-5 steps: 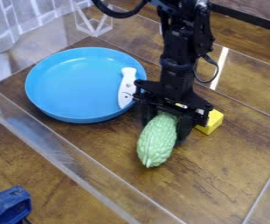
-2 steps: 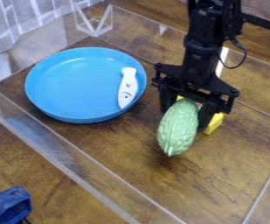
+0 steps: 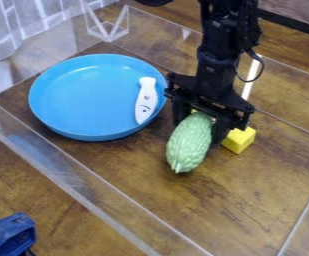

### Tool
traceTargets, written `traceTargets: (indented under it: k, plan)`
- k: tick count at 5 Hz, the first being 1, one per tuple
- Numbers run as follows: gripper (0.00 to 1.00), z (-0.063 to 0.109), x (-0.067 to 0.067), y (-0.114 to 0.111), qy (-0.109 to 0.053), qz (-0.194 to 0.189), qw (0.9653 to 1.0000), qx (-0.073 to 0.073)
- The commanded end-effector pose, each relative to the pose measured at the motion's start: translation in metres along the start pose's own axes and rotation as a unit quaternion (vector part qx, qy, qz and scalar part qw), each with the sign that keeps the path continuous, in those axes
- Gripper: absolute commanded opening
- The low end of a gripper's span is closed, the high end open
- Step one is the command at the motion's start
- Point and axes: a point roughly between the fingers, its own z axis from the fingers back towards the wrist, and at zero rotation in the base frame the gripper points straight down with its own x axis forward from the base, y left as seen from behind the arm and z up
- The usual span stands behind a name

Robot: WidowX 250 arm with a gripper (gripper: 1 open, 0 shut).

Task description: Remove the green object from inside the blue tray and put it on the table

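Note:
The green object (image 3: 189, 145), a pale bumpy gourd, is outside the blue tray (image 3: 77, 100), just right of its rim over the table (image 3: 117, 195). My gripper (image 3: 205, 118) points down and is shut on the gourd's upper end, one black finger on each side. The gourd slants down and to the left from the fingers. I cannot tell whether its lower tip touches the wood. The round tray sits at the left and holds only a small white fish-shaped item (image 3: 145, 98).
A yellow block (image 3: 240, 139) lies on the table right beside the gourd and the gripper's right finger. A clear raised edge (image 3: 63, 165) runs along the table's front left. A blue thing (image 3: 7, 236) sits at the bottom left corner.
The gripper carried the gourd to the right and farther back, then a little back to the left. The gourd now sits higher in the picture, closer to the yellow block.

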Motion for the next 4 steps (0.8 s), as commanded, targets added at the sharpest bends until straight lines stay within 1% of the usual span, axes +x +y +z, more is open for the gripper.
traceTargets:
  k: [1,2,3,4]
  plan:
    - [0.00,0.005,0.002,0.012,-0.016,0.003,0.9999,0.003]
    - [0.00,-0.001,-0.002,0.017,-0.013,0.001,0.9999,0.005]
    - [0.00,-0.011,-0.006,0.014,-0.009,0.028,0.9995,0.010]
    - [0.00,-0.018,-0.009,0.010,-0.004,0.056,0.9983,0.014]
